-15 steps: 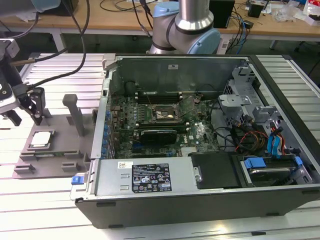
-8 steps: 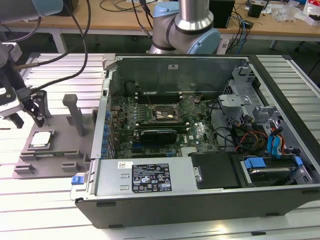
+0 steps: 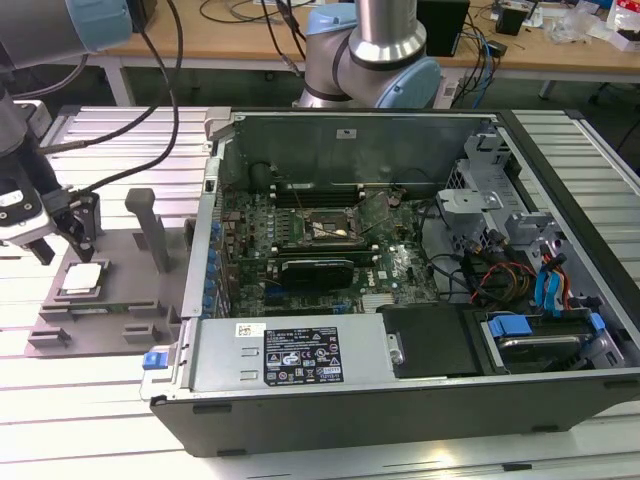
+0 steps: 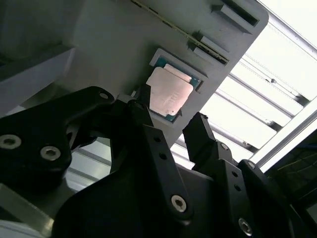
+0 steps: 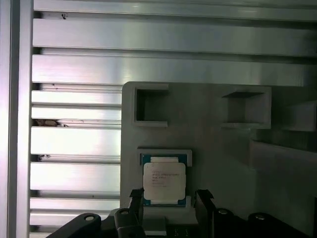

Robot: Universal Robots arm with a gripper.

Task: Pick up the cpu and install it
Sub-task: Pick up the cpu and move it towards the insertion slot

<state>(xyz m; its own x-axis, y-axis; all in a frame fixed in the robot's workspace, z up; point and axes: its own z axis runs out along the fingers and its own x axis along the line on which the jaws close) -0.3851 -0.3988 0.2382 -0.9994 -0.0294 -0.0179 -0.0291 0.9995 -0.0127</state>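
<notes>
First wrist view: the jaws stand open and hold nothing. The cpu [image 5: 164, 182] lies in a recess of the grey tray [image 5: 213, 144], in line with the gap between the jaws, with lines of print on its lid. The exterior view adds the open computer case [image 3: 400, 130], well apart from the jaws, with a white label [image 3: 300, 355] on its wall.

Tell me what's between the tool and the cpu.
Nothing: in the first wrist view, only bare holder shows between the open tool and the cpu.
</notes>
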